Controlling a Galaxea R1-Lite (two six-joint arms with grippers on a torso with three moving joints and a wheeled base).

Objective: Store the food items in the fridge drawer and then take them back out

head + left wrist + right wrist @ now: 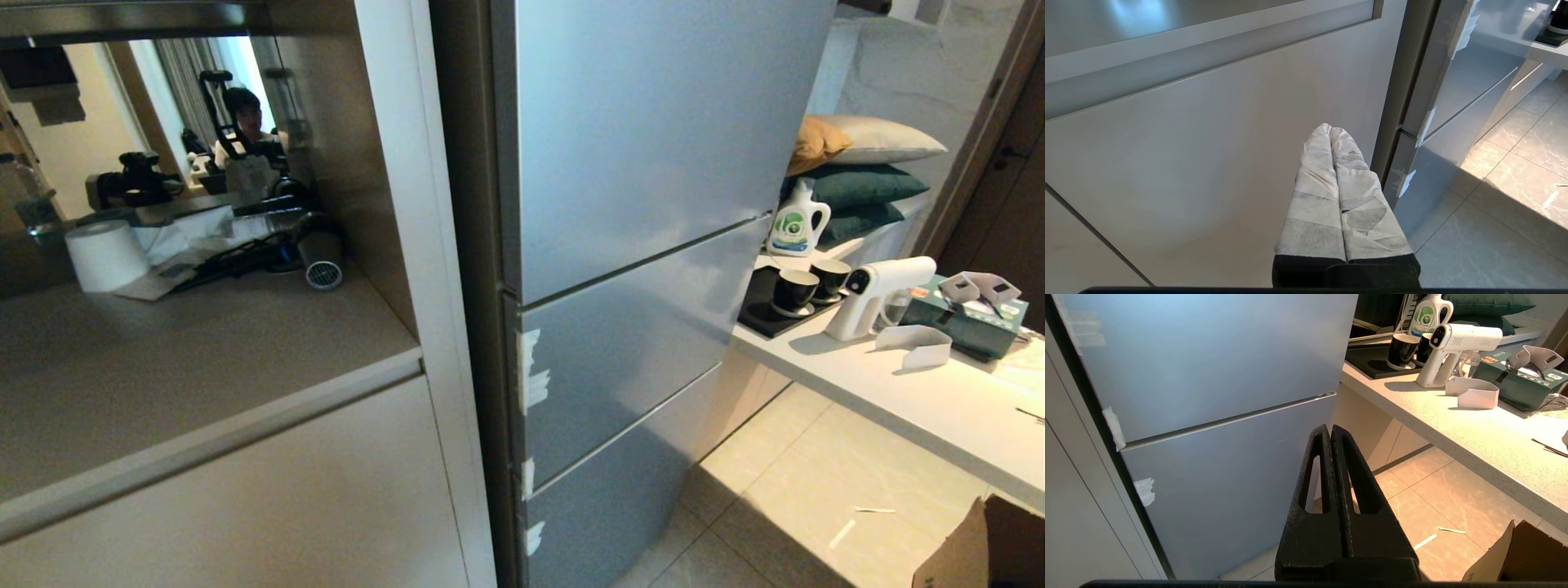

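Fridge [653,245] is seen fully shut, all silver panels flush; the fridge drawer [620,384] is closed, contents hidden, and no food items are visible in any view. At far left, a beige counter niche [163,359] is loaded with a paper roll [104,255], cables and a small fan-like device [322,263]; a person is mirrored in its back wall. Left gripper [1331,130], fingers wrapped in white tape, is pressed closed, empty, facing the cabinet door [1208,163]. Right gripper [1329,430], black, is likewise closed on nothing, facing the fridge's lower panels. At right, the white countertop [914,400] carries a black tray [763,310] with two cups [796,290], a detergent bottle [796,220], a spray gun [886,294] and a green box [971,314]. Tiled floor [800,490] lies below, and a cardboard box corner [971,547] is seen far right.
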